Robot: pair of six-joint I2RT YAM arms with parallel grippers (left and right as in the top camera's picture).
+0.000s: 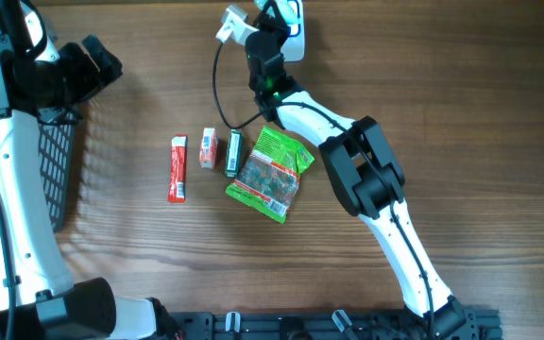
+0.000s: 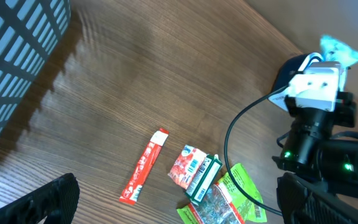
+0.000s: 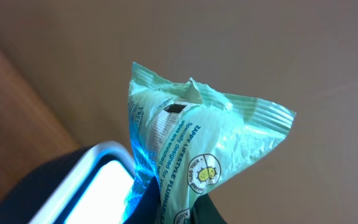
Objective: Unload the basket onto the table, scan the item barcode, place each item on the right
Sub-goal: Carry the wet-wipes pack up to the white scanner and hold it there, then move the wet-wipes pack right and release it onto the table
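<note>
A pale green wipes packet [image 3: 197,140] stands upright in my right gripper [image 3: 194,208], which is shut on its lower end. A small black barcode patch shows near the packet's top. Just left of it is the scanner [image 3: 95,186], its window lit white, with blue light falling on the packet's edge. From overhead, the right gripper [image 1: 274,21] is at the table's far edge over the scanner [image 1: 296,33]. The left wrist view shows the packet [image 2: 337,50] above that arm's wrist. My left gripper [image 1: 97,64] hangs open and holds nothing at the far left.
Mid-table lie a red stick pack [image 1: 178,168], a small red-and-white sachet [image 1: 208,148], a dark green box [image 1: 233,154] and a green snack bag [image 1: 274,173]. A black cable [image 1: 217,94] loops beside them. A black mesh basket [image 1: 59,165] stands at the left.
</note>
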